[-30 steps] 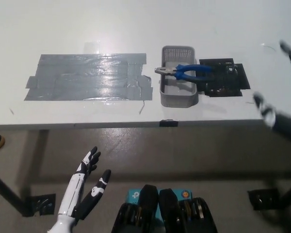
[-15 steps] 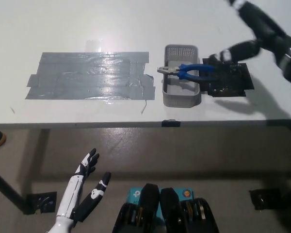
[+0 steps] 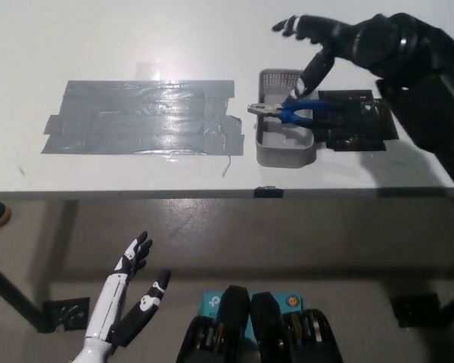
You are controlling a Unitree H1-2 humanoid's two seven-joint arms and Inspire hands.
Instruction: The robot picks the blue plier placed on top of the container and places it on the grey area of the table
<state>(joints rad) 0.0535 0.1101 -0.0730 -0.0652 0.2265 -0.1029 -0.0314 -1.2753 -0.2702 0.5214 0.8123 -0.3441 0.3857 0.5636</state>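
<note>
Since half a second ago my right hand (image 3: pixel 340 41) has swung in from the far right edge and now hangs over the far end of the container (image 3: pixel 284 121), where earlier it was out past the black patch. Its fingers (image 3: pixel 315 69) are spread wide and hold nothing; one reaches down toward the blue plier (image 3: pixel 295 113), its tip just at the blue handles, though I cannot tell whether it touches them. That plier lies across the container's rim, metal jaws poking out over the left wall toward the grey area (image 3: pixel 144 117), handles running right over the black patch (image 3: pixel 357 121). My black forearm crosses above that patch and hides part of its far corner. Between the container and the grey area only a narrow strip of white table (image 3: pixel 136 38) shows, with a loose thread just beside the tape's near corner. My left hand (image 3: pixel 132 291) rests low, off the table's near edge, fingers apart and empty, where it was before.
</note>
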